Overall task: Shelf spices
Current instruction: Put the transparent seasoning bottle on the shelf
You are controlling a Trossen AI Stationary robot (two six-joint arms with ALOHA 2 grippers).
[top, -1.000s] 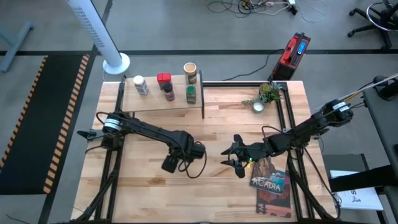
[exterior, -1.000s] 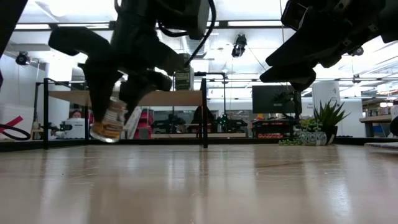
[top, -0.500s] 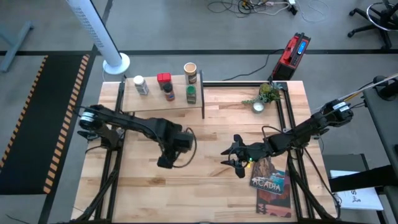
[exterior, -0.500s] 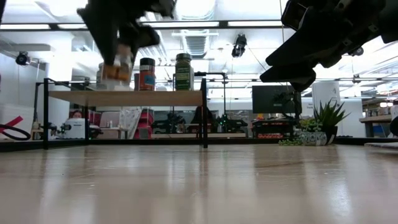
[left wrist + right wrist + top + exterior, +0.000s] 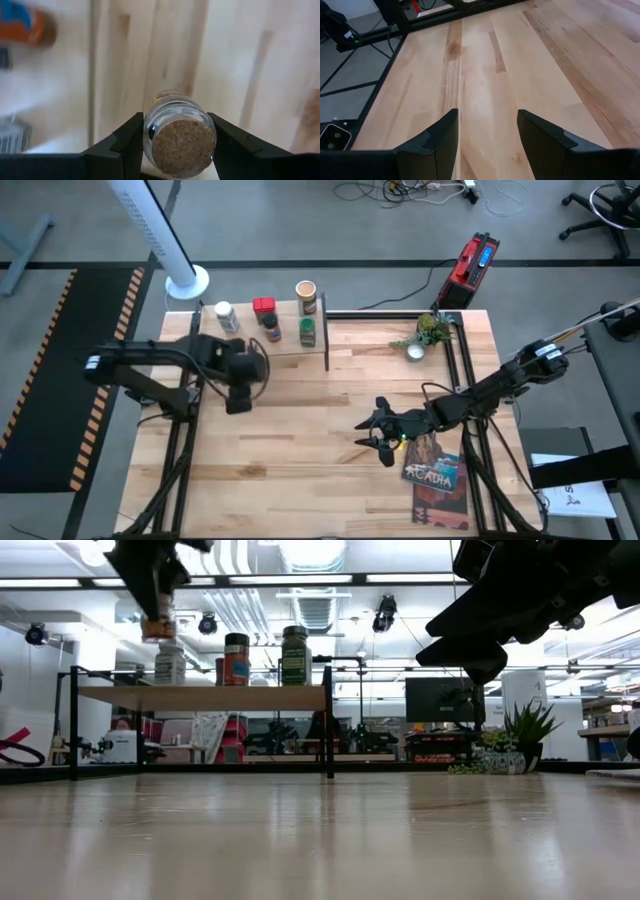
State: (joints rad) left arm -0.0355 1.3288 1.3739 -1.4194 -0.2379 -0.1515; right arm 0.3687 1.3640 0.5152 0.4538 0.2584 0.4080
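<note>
Stood on shelf [image 5: 262, 330]: white-capped jar [image 5: 226, 317], red tin [image 5: 264, 306], brown jar [image 5: 272, 330], green-lidded jar [image 5: 307, 330], tan canister [image 5: 306, 294]. Lay on tabletop [image 5: 320, 450]: plant [image 5: 428, 332], book [image 5: 436, 465].

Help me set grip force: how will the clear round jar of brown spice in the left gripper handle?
Its wall looks smooth, so the clear round jar of brown spice may slip in the left gripper, pinched only at its sides. It looks like glass: probably fragile, held higher than the light wood shelf. Round, it would likely roll if tipped.
</note>
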